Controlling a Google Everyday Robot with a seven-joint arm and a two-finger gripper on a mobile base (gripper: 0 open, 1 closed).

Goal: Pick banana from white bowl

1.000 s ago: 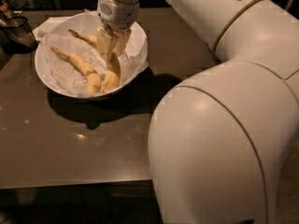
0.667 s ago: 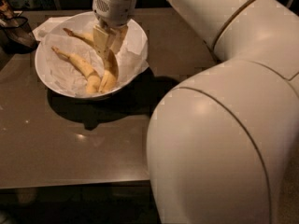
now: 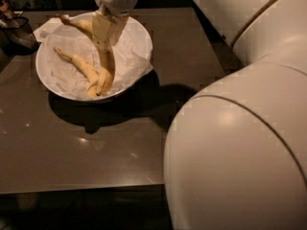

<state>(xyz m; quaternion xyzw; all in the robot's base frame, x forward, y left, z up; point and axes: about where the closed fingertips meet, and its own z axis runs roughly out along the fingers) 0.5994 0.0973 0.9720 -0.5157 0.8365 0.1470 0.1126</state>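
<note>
The white bowl (image 3: 136,37), lined with crumpled white paper, stands on the dark table at the upper left. My gripper (image 3: 104,44) reaches down into it from the top edge and is shut on the banana (image 3: 76,24). The banana's stem end sticks out to the left of the fingers, over the bowl's back rim. A long pale-yellow part hangs below the fingers down to the bowl's floor. A slimmer banana (image 3: 81,66) with a long thin stem lies on the paper to the left of it.
A small dark mesh basket (image 3: 17,30) stands at the table's far left, beside the bowl. My white arm and body (image 3: 240,152) fill the right half of the view. The brown table (image 3: 81,152) runs to its front edge at the bottom.
My gripper has moved up and to the left over the bowl. The banana's stem end has risen with it towards the back rim. The slim banana has stayed in place.
</note>
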